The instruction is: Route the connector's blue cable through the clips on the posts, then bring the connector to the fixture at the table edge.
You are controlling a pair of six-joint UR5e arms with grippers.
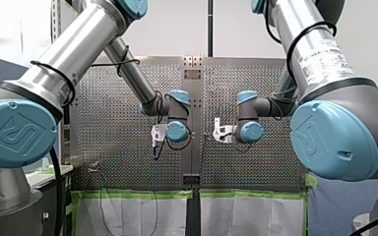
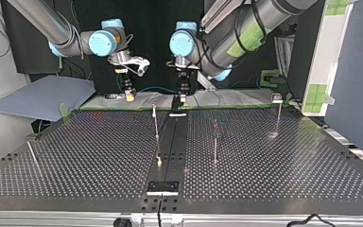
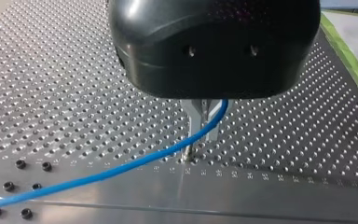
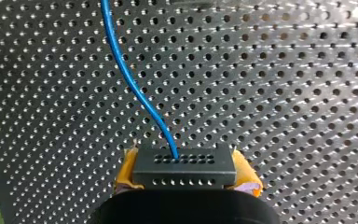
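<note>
The front view sits behind and above the left arm [image 1: 74, 54] and right arm [image 1: 315, 54], between their shoulders, looking out over the perforated desk [image 1: 118, 147]. The shoulders loom large at the frame's left and right. The top view stands across the desk well above work height and faces the arms, which enter from the upper edge. These two views share the whole desk and both wrists. Each wrist view looks from very near along its own jaws, and both catch the blue cable [image 3: 121, 168] above desk holes.
</note>
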